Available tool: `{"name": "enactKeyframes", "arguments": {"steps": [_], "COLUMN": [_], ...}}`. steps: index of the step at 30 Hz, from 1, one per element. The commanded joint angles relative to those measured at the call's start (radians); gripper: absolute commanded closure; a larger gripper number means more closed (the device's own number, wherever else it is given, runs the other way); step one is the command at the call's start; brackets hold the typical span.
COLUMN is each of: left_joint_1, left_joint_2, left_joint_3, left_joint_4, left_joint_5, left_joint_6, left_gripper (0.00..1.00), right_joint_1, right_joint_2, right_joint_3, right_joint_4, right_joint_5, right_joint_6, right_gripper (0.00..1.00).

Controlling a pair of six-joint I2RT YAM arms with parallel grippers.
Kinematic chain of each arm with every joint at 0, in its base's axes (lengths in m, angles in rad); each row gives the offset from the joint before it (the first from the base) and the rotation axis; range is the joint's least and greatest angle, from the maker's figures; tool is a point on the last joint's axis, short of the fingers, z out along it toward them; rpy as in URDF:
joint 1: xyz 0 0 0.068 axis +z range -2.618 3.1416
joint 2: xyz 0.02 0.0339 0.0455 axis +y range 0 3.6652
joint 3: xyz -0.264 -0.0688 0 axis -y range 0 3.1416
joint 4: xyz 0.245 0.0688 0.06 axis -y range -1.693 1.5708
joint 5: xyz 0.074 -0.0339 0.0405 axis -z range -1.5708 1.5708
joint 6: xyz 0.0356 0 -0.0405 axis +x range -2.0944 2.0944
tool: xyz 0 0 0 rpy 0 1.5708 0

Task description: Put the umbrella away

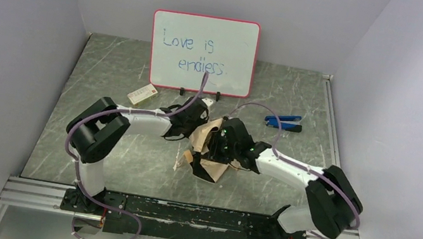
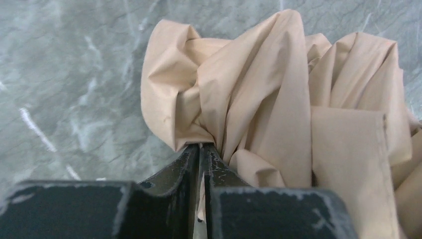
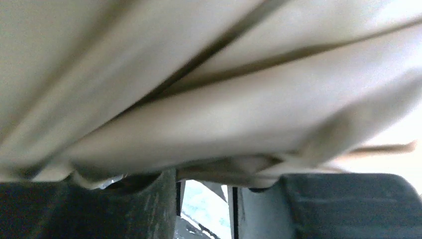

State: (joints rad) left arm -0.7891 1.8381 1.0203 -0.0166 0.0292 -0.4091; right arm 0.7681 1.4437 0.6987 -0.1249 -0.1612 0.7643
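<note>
The umbrella (image 1: 209,167) lies folded as a crumpled tan-and-black bundle at the middle of the table, between my two arms. My left gripper (image 1: 200,124) is at its far left side. In the left wrist view the jaws are closed, and the left gripper (image 2: 200,145) pinches a thin fold of the tan fabric (image 2: 259,99). My right gripper (image 1: 221,149) is pressed into the bundle from the right. In the right wrist view the tan fabric (image 3: 199,99) drapes over the right gripper (image 3: 205,174), whose fingers stand a narrow gap apart with their tips hidden. The handle shows at the bundle's front left.
A pink-framed whiteboard (image 1: 202,52) stands at the back. A small white-red box (image 1: 142,94) lies to its front left, and a blue-black clip tool (image 1: 282,120) to its right. Grey walls close in the left, right and back sides.
</note>
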Motion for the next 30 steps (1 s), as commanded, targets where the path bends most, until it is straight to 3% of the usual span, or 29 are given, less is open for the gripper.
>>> {"name": "enactKeyframes", "arguments": {"steps": [1, 9, 16, 21, 26, 30], "left_joint_1": [0.049, 0.118, 0.129, 0.13, 0.128, 0.073], "left_joint_2": [-0.073, -0.2, -0.342, -0.473, -0.611, -0.683], "left_joint_3": [0.037, 0.075, 0.002, -0.108, -0.227, -0.34], "left_joint_4": [-0.079, -0.182, -0.253, -0.314, -0.368, -0.307], "left_joint_5": [-0.01, -0.079, -0.136, -0.193, -0.208, -0.167], "left_joint_6": [0.039, 0.101, 0.053, -0.044, -0.162, -0.247], "left_gripper": [0.83, 0.68, 0.66, 0.68, 0.82, 0.88], "right_joint_1": [0.006, 0.005, 0.004, 0.001, -0.049, -0.238], "right_joint_2": [-0.111, -0.312, -0.404, -0.426, -0.401, -0.297], "right_joint_3": [-0.028, -0.03, 0.11, 0.206, 0.246, 0.211], "right_joint_4": [-0.024, -0.272, -0.553, -0.713, -0.69, -0.502], "right_joint_5": [0.04, 0.099, 0.245, 0.476, 0.611, 0.437], "right_joint_6": [-0.041, -0.075, -0.123, -0.084, -0.09, -0.197], "right_gripper": [0.6, 0.49, 0.4, 0.39, 0.51, 0.58]}}
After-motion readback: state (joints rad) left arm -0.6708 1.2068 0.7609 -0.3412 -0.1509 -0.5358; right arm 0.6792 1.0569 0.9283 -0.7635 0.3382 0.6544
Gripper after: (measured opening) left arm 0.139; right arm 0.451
